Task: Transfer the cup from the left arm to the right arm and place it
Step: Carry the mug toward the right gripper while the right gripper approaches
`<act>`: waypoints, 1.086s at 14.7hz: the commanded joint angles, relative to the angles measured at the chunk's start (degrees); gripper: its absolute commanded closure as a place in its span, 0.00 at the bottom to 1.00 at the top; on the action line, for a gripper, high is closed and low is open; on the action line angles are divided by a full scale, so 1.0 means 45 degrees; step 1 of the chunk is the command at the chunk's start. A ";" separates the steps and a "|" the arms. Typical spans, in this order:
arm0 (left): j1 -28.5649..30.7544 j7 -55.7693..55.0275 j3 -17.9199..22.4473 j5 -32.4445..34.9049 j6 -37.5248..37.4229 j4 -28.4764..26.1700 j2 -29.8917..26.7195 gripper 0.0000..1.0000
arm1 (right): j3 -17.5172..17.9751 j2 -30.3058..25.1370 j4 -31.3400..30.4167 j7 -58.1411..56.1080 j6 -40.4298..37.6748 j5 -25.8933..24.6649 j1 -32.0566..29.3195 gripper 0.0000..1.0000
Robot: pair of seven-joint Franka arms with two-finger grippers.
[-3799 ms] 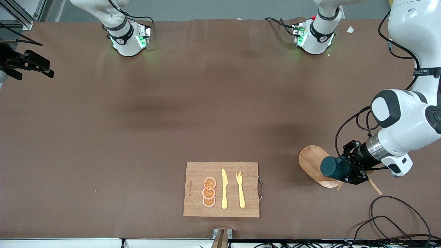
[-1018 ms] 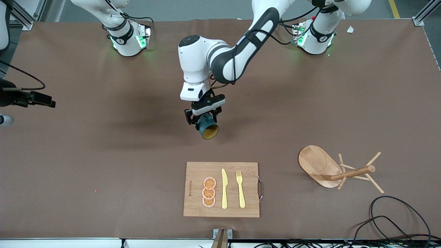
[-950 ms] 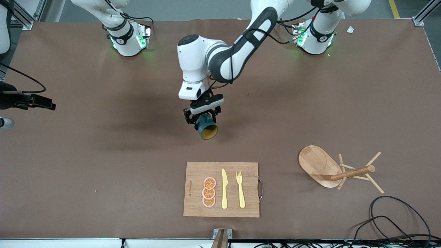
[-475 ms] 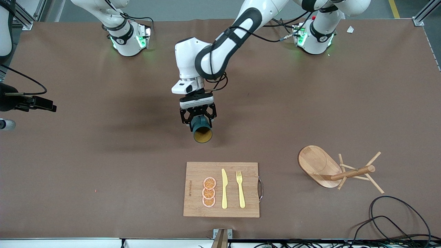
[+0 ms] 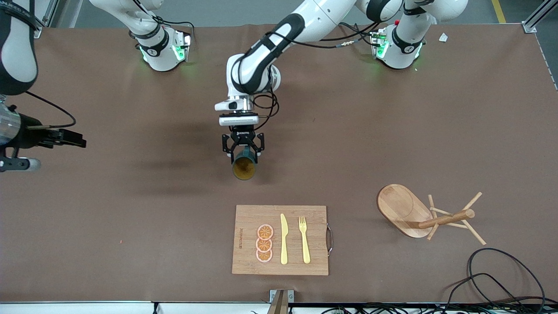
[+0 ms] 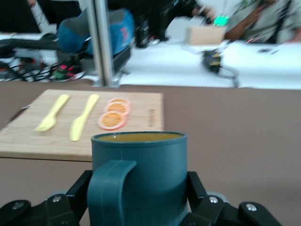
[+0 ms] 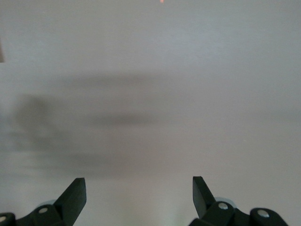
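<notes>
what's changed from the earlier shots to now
The left claw carried the cup off the wooden peg rack to mid-table behind the cutting board, staying shut on it, then swung its mouth toward the front camera. The right claw came a little inward, open. Board, cutlery and rack stayed put.

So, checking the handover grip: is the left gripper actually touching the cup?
Touching. In the left wrist view the left gripper has its fingers pressed against both sides of the cup.
</notes>
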 commanded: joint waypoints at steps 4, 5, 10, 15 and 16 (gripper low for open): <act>-0.0868 -0.3736 0.0182 0.4850 -0.0589 0.0307 0.1668 0.44 | -0.0004 -0.0105 -0.1562 0.1405 0.1643 0.0491 0.0740 0.00; -0.0907 -0.4010 0.0182 0.5340 -0.0629 0.0288 0.1824 0.44 | -0.0023 -0.0105 -0.1620 0.1952 0.1662 0.0472 0.1051 0.00; -0.1218 -0.5005 0.0143 0.6985 -0.2170 0.0054 0.2547 0.41 | -0.0024 -0.0144 -0.2244 0.3535 0.1954 0.0471 0.1853 0.00; -0.1903 -0.6099 -0.0266 0.6771 -0.3676 -0.0920 0.2823 0.00 | -0.0024 -0.0222 -0.3026 0.5937 0.2813 0.0452 0.3161 0.00; -0.1923 -0.6277 -0.0557 0.6713 -0.3792 -0.1116 0.2783 0.00 | -0.0024 -0.0203 -0.3066 0.6367 0.2892 0.0452 0.3318 0.00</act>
